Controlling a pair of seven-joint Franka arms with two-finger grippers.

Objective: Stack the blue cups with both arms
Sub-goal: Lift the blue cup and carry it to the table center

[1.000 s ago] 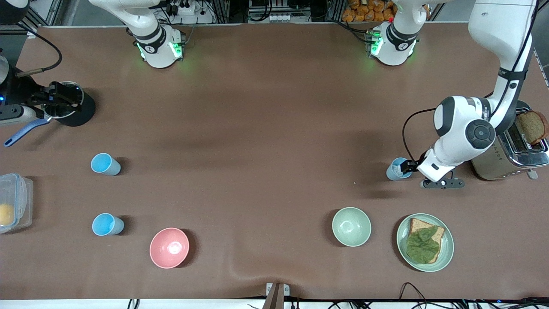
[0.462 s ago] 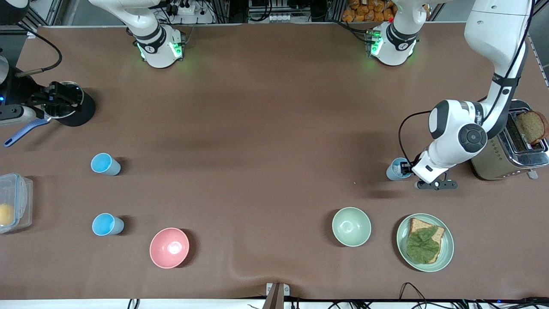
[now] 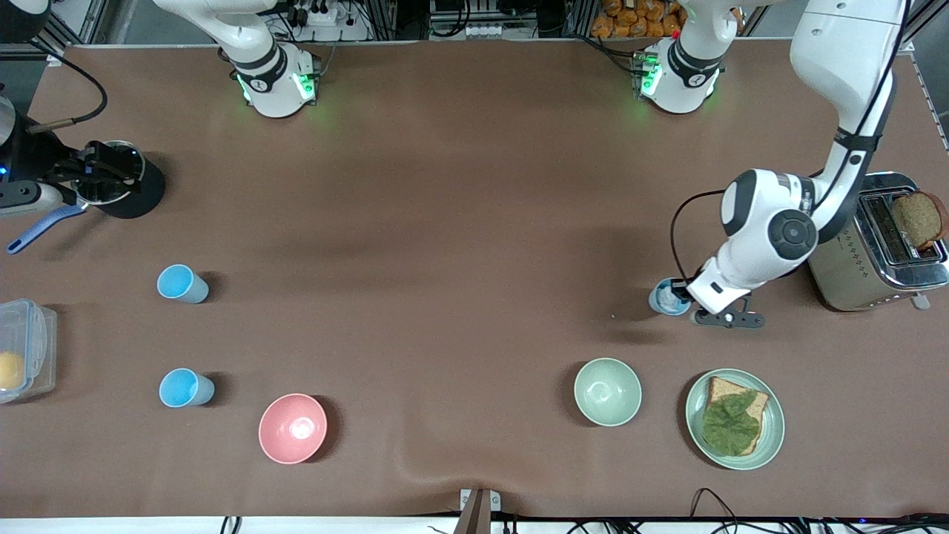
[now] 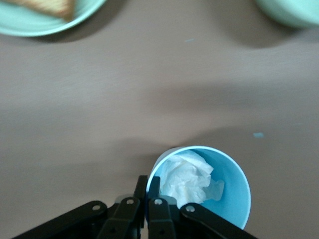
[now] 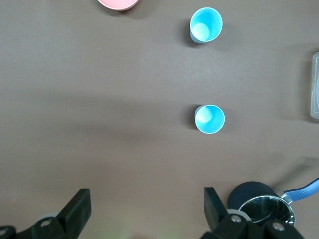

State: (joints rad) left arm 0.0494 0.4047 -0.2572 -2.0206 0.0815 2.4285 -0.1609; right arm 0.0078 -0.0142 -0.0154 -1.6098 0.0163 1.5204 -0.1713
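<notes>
My left gripper [image 3: 681, 298] is shut on the rim of a blue cup [image 3: 669, 297] that holds crumpled white paper, over the table beside the toaster. In the left wrist view one finger is inside and one outside the cup's rim [image 4: 199, 189], with the gripper [image 4: 148, 188] pinching it. Two more blue cups stand upright toward the right arm's end: one [image 3: 182, 284] farther from the front camera, one [image 3: 185, 388] nearer. Both show in the right wrist view [image 5: 210, 119] [image 5: 206, 24]. My right gripper [image 5: 144, 209] is open and empty high above them; it is at the left edge of the front view.
A pale green bowl [image 3: 608, 391] and a plate [image 3: 775, 437] with bread and lettuce lie nearer the camera than the held cup. A toaster [image 3: 875, 252] stands by the left arm. A pink bowl [image 3: 293, 429], a pan [image 3: 111, 182] and a plastic box [image 3: 26, 348] sit toward the right arm's end.
My left gripper, with the paper-filled cup in it, has moved a short way from the toaster toward the right arm's end. The other two cups have not moved.
</notes>
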